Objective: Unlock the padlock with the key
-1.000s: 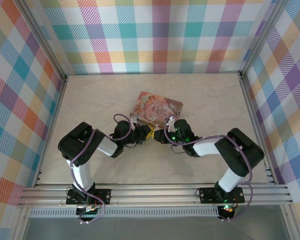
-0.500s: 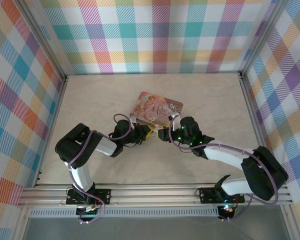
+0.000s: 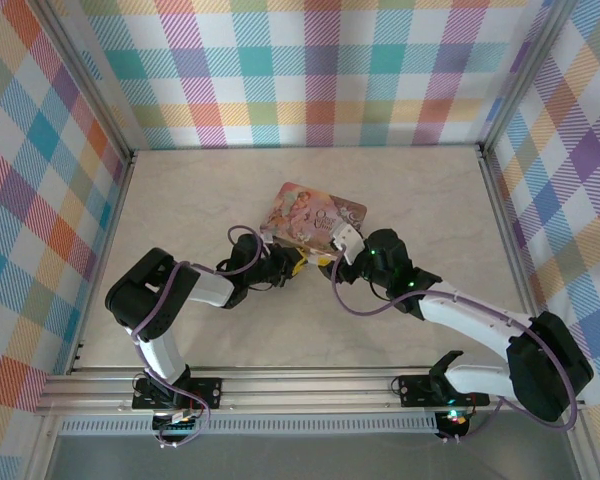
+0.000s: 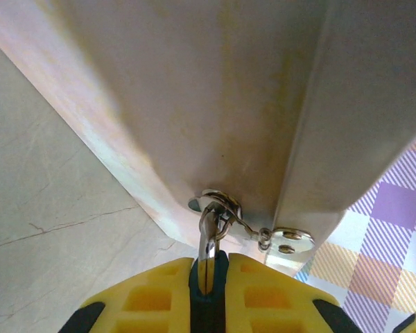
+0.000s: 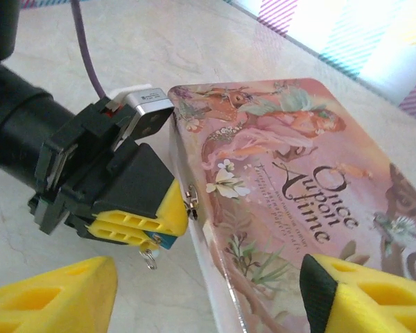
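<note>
Beside one pink tin (image 5: 284, 173), one padlock (image 5: 164, 241) in left hand (image 5: 152, 223), right hand (image 5: 206, 291) spread

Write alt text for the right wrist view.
The left gripper, yellow-fingered, is shut on a teal padlock at the side of a pink illustrated tin on a pale table. The right gripper stands open in the foreground.

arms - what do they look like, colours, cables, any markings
The left arm and right arm have black joints, white links and a looped purple cable each. The left pincer and right pincer have black bodies and yellow fingers with moulded pockets. Green lights glow on the right arm.
</note>
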You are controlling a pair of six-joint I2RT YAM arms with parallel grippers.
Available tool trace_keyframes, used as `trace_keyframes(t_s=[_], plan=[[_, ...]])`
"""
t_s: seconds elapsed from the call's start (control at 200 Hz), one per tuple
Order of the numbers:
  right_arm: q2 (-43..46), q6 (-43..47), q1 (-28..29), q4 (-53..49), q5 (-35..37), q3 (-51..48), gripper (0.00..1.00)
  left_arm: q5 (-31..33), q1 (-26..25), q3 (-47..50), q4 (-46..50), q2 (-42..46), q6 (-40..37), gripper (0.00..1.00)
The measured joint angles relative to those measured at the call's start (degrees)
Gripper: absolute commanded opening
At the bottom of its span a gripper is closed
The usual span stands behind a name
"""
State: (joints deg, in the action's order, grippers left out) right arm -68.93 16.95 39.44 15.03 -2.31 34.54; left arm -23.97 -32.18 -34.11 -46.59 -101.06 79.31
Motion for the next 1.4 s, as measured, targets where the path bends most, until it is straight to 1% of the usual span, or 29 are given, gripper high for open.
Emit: trace_keyframes(t_s=[0.095, 0.23, 0.44, 0.555, 0.66, 0.77, 1.035, 1.145, 1.4], plan=[[-0.02, 6.05, 0.61, -0.46, 0.22, 0.00, 0.73, -0.02, -0.11, -0.39, 0.48, 0.00, 0.98, 0.00], [-0.66, 14.10, 2.99, -0.48, 1.51, -0.07, 0.73, 0.00, -0.44, -1.01, 1.46, 0.00, 1.95, 0.00], [-5.53, 21.27, 6.84, -0.09, 4.94, -0.20, 0.71, 0.28, -1.11, -1.75, 2.78, 0.00, 2.58, 0.00], [-8.74, 22.82, 8.28, 0.13, 7.08, -0.20, 0.66, 0.44, -1.16, -1.84, 2.93, 0.00, 2.67, 0.00], [-12.35, 23.63, 9.42, 0.11, 9.40, 0.31, 0.65, 0.48, -1.18, -1.90, 2.97, 0.00, 2.78, 0.00], [-14.99, 24.28, 10.23, 0.59, 10.91, 0.85, 0.61, 0.46, -1.18, -2.12, 3.19, -0.02, 2.91, 0.00], [-17.66, 24.50, 10.49, 3.39, 13.05, 1.84, 0.49, 0.46, -1.18, -2.19, 3.37, -0.02, 2.99, 0.00], [-18.51, 24.50, 10.49, 4.57, 13.92, 1.90, 0.42, 0.46, -1.18, -2.32, 3.52, -0.02, 3.02, 0.00], [-19.50, 24.68, 10.49, 6.23, 15.21, 2.54, 0.33, 0.48, -1.29, -2.60, 4.15, -0.02, 3.04, 0.00]])
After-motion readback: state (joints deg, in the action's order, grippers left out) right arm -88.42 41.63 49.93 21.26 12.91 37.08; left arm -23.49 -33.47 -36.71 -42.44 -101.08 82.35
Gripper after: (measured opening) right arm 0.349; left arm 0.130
